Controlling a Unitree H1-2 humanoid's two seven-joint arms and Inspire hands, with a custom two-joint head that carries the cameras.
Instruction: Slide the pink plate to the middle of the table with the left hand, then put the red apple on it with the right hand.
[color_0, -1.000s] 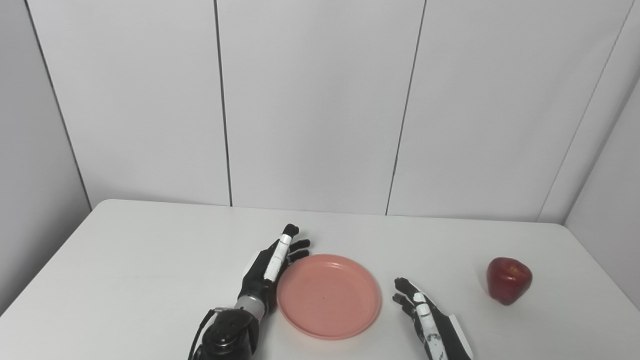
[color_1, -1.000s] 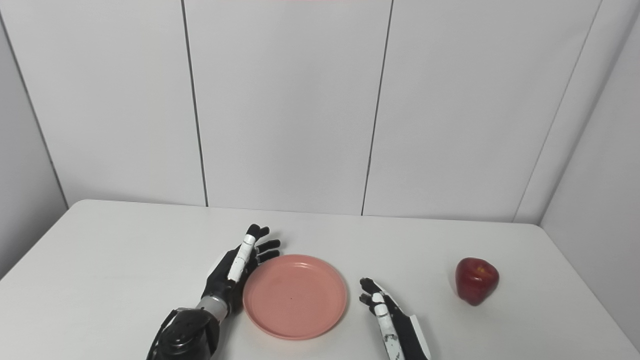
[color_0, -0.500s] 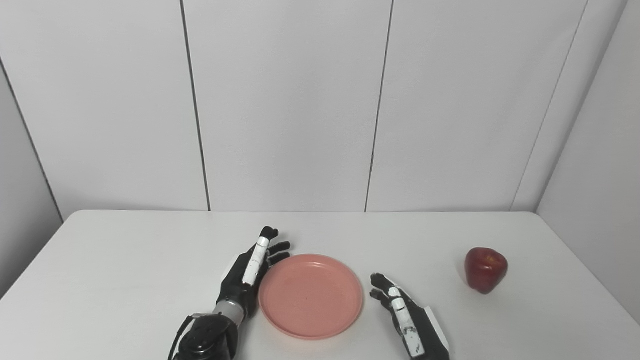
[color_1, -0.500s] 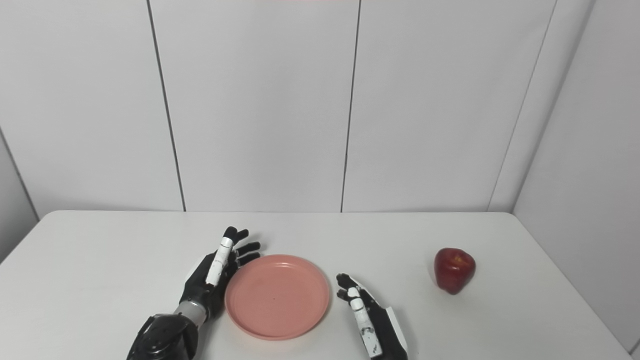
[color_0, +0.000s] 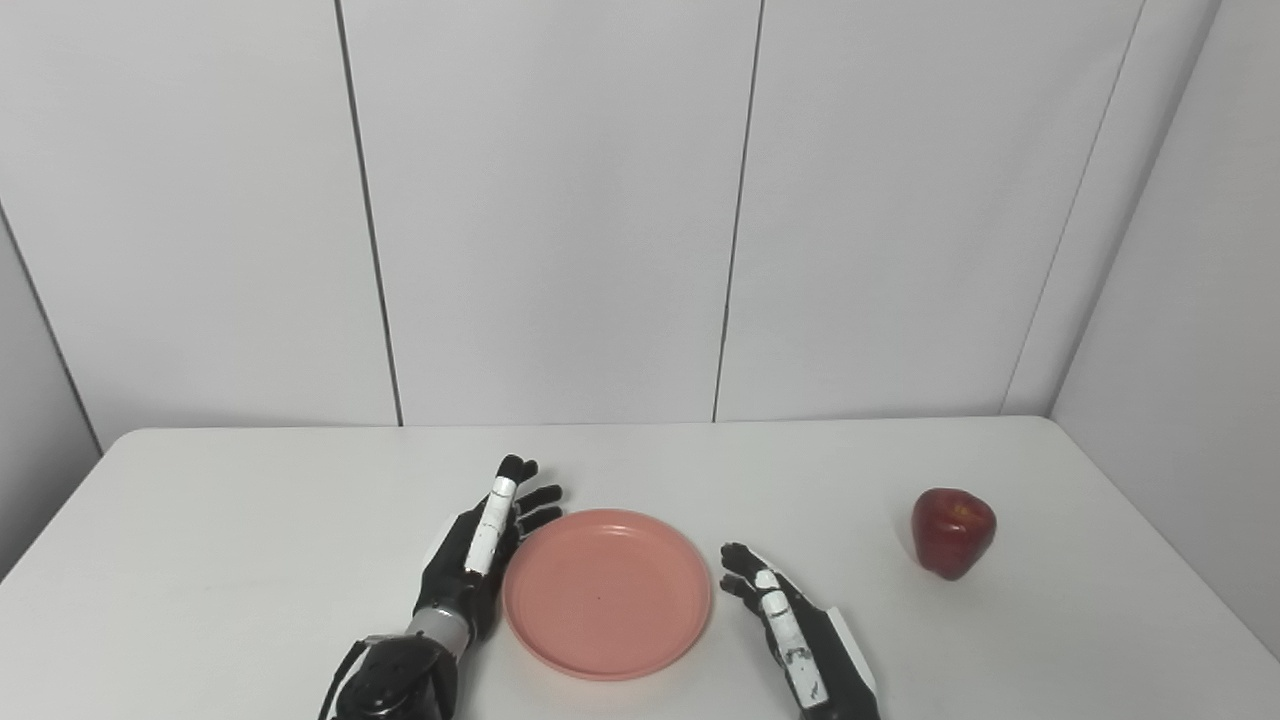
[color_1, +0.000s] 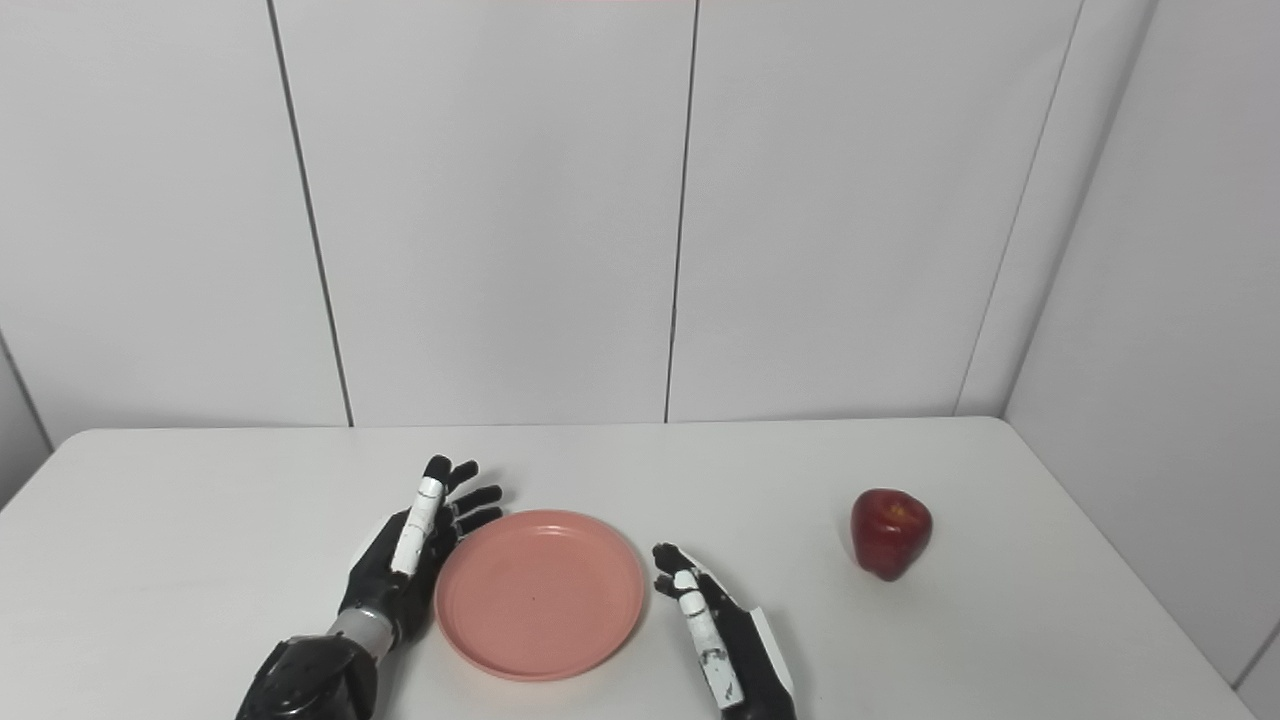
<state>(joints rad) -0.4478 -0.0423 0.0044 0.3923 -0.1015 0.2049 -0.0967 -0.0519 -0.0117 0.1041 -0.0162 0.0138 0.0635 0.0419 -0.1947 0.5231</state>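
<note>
The pink plate (color_0: 607, 591) lies flat near the front middle of the white table (color_0: 250, 520). My left hand (color_0: 478, 548) is open, fingers stretched forward, its edge against the plate's left rim. My right hand (color_0: 785, 625) is open and empty, resting just right of the plate, a small gap from its rim. The red apple (color_0: 953, 532) stands upright far to the right, well away from my right hand. The plate (color_1: 541, 593), the left hand (color_1: 410, 545), the right hand (color_1: 705, 625) and the apple (color_1: 890, 532) also show in the right eye view.
White wall panels stand right behind the table's far edge and along its right side (color_0: 1170, 330). The apple is close to the table's right edge.
The whole picture has shifted left, so the camera has turned right. Both hands, the plate and the apple keep their places relative to one another.
</note>
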